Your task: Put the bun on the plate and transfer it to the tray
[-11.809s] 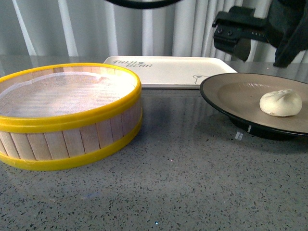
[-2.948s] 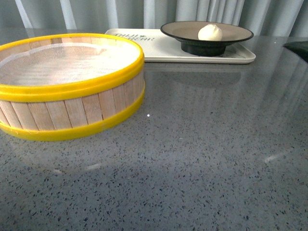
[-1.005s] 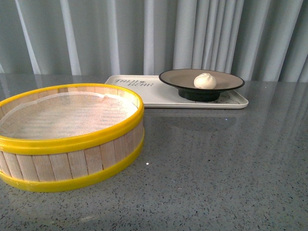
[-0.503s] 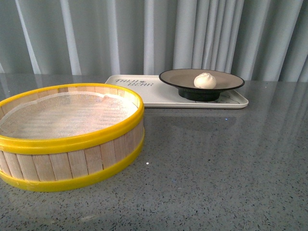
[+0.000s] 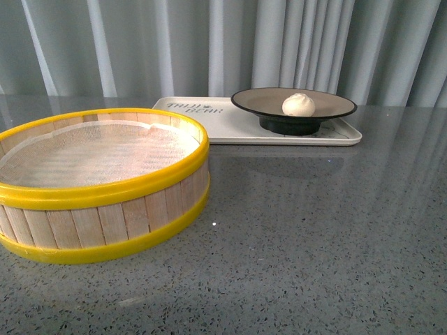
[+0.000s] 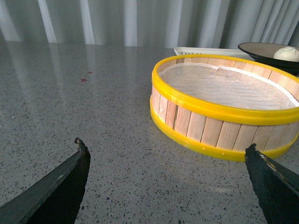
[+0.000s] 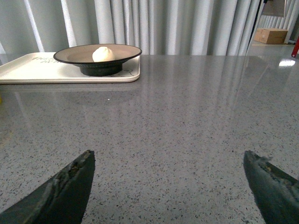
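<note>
The white bun sits in the black-rimmed plate, and the plate stands on the right part of the cream-white tray at the far side of the table. The right wrist view shows the bun, plate and tray far ahead. The left wrist view shows the bun and plate behind the steamer. My left gripper is open and empty over bare table. My right gripper is open and empty over bare table. Neither arm shows in the front view.
A yellow-rimmed wooden steamer basket with a white cloth liner stands at the front left, and it also shows in the left wrist view. Grey speckled tabletop lies in front of the tray. Grey curtains hang behind.
The plate with the bun went from the table at the right onto the tray. The right arm left the front view. The front view has shifted slightly since half a second ago.
</note>
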